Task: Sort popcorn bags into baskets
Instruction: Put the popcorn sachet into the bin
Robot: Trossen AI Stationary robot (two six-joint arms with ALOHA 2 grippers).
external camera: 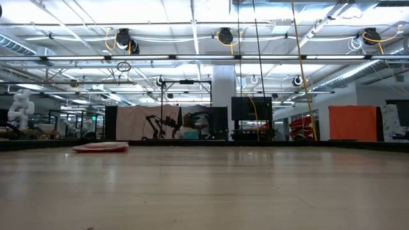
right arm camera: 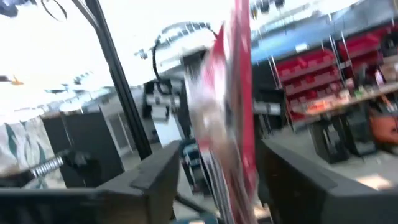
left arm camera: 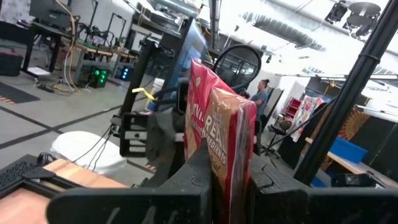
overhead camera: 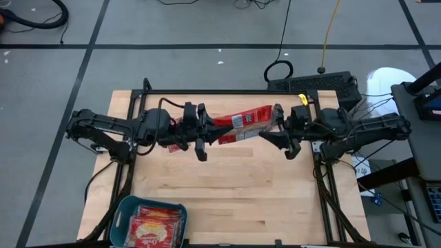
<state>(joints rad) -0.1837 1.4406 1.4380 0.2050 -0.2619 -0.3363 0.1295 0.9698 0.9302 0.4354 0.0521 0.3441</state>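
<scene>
High view: one popcorn bag is held up between the two arms, over the far half of the table. The left tool is clenched on one end of it, the right tool still open around the other; the red packet spans the gap between them, tilted. The teal basket is set at the near edge of the table, well apart from both tools, on the left arm's side. Red packets are seen lying inside it.

Low view: neither tool is seen. A flat red packet is seen lying on the table far off.

Left wrist view: the bag is gripped between the tool's dark fingers, standing edge-on and upright ahead of the tool. The other arm is seen just behind it. A person is seen in the room beyond.

Right wrist view: blurred. The red bag is seen edge-on between the tool's fingers.
</scene>
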